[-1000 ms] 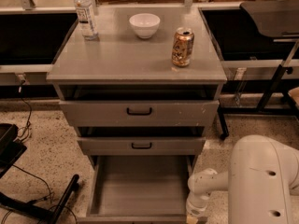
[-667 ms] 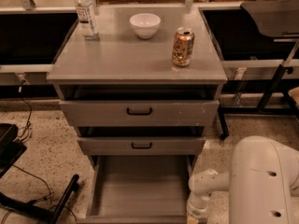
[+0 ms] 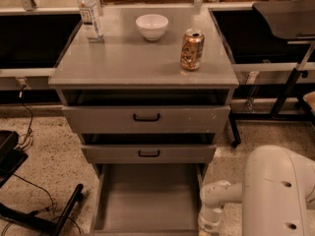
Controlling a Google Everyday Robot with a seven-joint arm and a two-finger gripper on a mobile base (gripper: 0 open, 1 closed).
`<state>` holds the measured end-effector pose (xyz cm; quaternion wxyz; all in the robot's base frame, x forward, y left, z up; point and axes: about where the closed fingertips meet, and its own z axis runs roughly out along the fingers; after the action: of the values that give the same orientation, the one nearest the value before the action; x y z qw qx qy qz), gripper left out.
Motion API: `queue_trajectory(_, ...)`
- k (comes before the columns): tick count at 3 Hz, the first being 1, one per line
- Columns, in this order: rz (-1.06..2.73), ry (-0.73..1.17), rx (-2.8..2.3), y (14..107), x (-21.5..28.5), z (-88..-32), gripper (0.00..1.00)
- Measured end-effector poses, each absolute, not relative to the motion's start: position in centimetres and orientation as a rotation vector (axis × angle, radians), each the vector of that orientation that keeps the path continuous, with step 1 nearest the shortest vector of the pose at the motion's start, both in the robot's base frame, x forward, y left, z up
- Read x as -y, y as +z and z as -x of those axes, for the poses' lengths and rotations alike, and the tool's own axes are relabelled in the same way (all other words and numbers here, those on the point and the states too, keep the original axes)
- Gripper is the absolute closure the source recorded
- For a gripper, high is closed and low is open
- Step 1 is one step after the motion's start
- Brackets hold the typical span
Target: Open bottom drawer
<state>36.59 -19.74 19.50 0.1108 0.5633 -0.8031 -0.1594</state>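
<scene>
The grey cabinet has three drawers. The bottom drawer (image 3: pixel 147 200) is pulled far out toward me, and its plain grey tray interior shows. Its front panel and handle lie below the bottom edge of the view. The top drawer (image 3: pixel 146 118) and the middle drawer (image 3: pixel 148 154) each show a black loop handle and stand slightly out. My white arm (image 3: pixel 224 195) reaches down at the bottom right, beside the open drawer's right front corner. The gripper itself is below the frame and out of view.
On the cabinet top (image 3: pixel 123 63) stand a clear water bottle (image 3: pixel 90 14), a white bowl (image 3: pixel 152 26) and a gold can (image 3: pixel 192 49). Black desk frames flank the cabinet. A black chair base (image 3: pixel 44 215) and cables lie on the speckled floor at left.
</scene>
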Motion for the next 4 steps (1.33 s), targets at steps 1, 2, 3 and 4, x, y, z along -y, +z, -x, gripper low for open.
queue_trajectory(1,-1.636,-0.492,2.344,19.44,19.94,-35.84,1.0)
queue_trajectory(2,-1.636,-0.493,2.343,19.43,19.9,-36.15,1.0)
queue_trajectory(3,-1.619,-0.52,2.327,19.44,19.93,-35.46,1.0)
queue_trajectory(4,-1.619,-0.52,2.327,19.44,19.88,-35.89,0.81)
